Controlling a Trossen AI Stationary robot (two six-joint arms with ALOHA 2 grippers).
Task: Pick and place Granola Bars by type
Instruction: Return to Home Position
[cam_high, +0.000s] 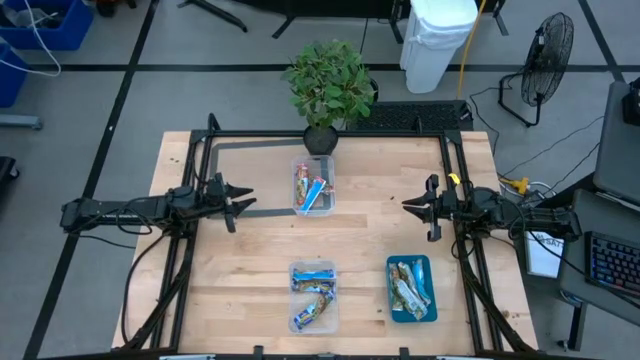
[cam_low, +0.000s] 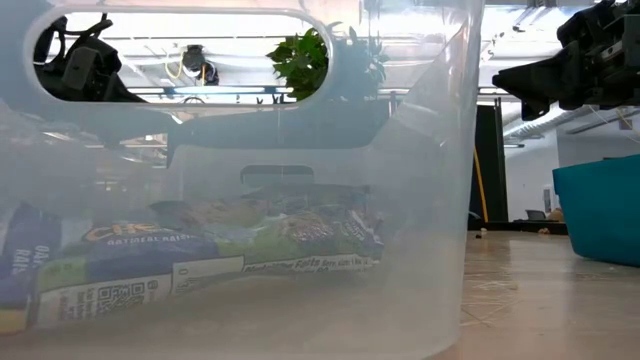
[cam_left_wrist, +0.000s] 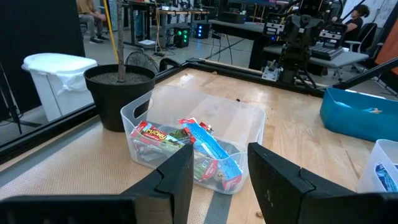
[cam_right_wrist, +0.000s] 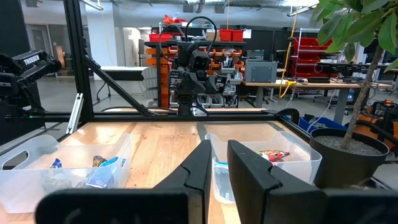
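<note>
Granola Bars (cam_high: 312, 285) all sit in containers, none loose on the counter (cam_high: 380, 240). Blue-white ones are in the near clear tub (cam_high: 296, 318), red and blue in the far clear tub (cam_high: 296, 205), green and silvery in the teal tray (cam_high: 392, 300) at near right.

Handling, judged: light, slim, foil wrappers slick and crinkly, contents somewhat crushable. Best pinched across the short width at mid-length with modest force. Bars overlap in the tubs, so take the top one first, and crimped ends could slip.

Left gripper (cam_high: 243, 205) hovers at left of the far tub, jaws apart, empty. Right gripper (cam_high: 408, 205) hovers at right, well apart from tub and tray, jaws only narrowly apart, empty. Potted plant (cam_high: 330, 80) stands just beyond the far tub. Sorting looks done.
</note>
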